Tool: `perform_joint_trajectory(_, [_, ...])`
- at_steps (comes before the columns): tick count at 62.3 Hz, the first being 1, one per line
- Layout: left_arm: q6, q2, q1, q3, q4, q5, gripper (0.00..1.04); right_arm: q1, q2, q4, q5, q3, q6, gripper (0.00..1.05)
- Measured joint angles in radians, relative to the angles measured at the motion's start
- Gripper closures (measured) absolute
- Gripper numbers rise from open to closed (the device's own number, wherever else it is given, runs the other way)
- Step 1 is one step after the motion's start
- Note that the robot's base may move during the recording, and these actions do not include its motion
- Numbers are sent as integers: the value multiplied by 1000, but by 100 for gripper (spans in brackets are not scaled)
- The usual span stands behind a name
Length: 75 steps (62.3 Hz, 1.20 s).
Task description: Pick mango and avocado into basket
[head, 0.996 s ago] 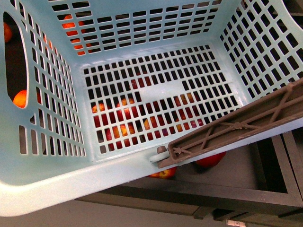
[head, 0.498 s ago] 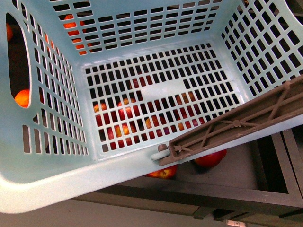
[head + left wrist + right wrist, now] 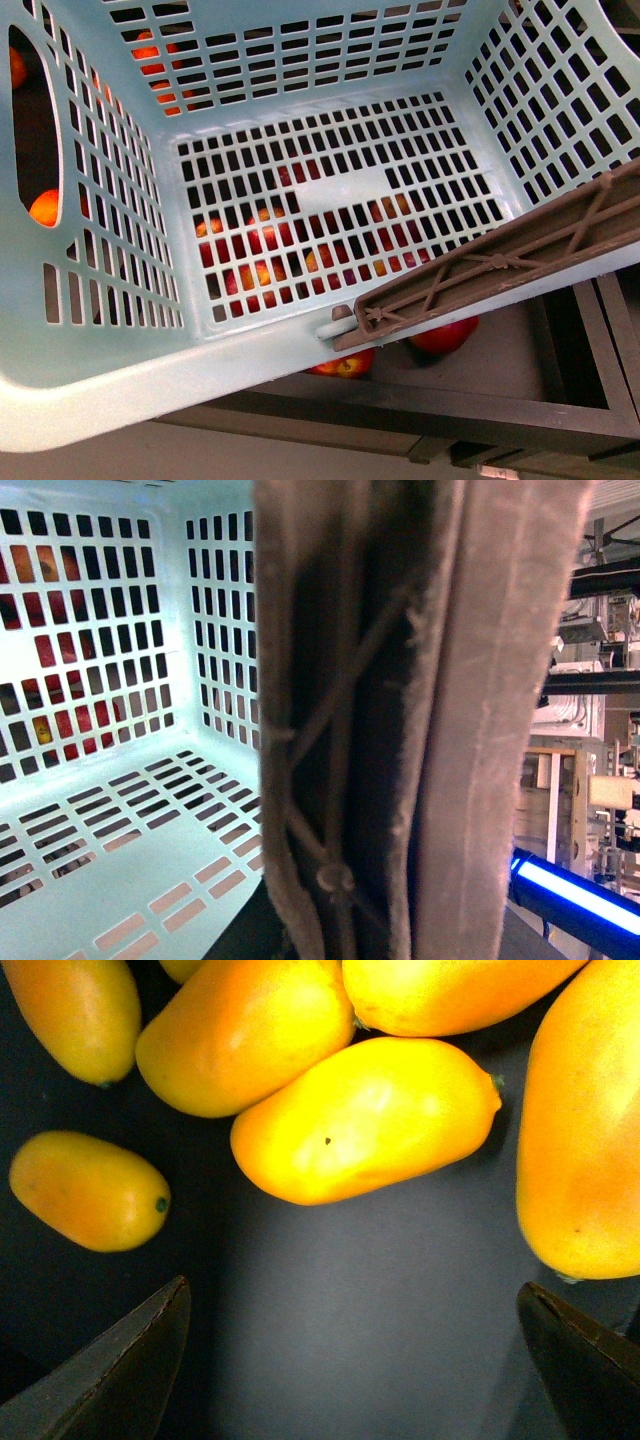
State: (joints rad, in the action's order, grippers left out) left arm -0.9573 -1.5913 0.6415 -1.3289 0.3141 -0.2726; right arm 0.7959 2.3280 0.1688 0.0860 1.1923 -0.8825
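Observation:
The light turquoise basket (image 3: 120, 390) fills the front view, tilted, with nothing inside it. Its brown handle (image 3: 500, 265) crosses the lower right. In the left wrist view the handle (image 3: 400, 720) stands very close and blurred, with the basket's slotted wall (image 3: 110, 630) behind it. My left gripper is shut on the basket at this handle, and its fingers are hidden. Several orange-yellow mangoes lie on a dark surface in the right wrist view. The nearest mango (image 3: 365, 1120) sits just beyond my open right gripper (image 3: 352, 1290), which has nothing between its dark fingers (image 3: 120, 1370). The avocado is out of view.
Red apples (image 3: 265, 240) show through the basket's floor slots, and two more apples lie below the handle. Small orange fruits (image 3: 45, 208) show through the left wall. A dark crate edge (image 3: 400, 400) runs below. A blue light bar (image 3: 575, 895) glows beside the handle.
The basket swayed slightly to the right and came back. Nothing else differs.

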Motion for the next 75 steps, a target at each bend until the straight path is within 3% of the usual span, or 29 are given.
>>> perform_joint_trajectory(29, [0, 0, 0, 0, 0, 0, 89, -55, 80, -203, -225, 169, -386, 9])
perform_joint_trajectory(51, [0, 0, 0, 0, 0, 0, 89, -63, 133, -229, -249, 225, -415, 9])
perform_joint_trajectory(75, [0, 0, 0, 0, 0, 0, 89, -36, 134, -185, -247, 152, -406, 9])
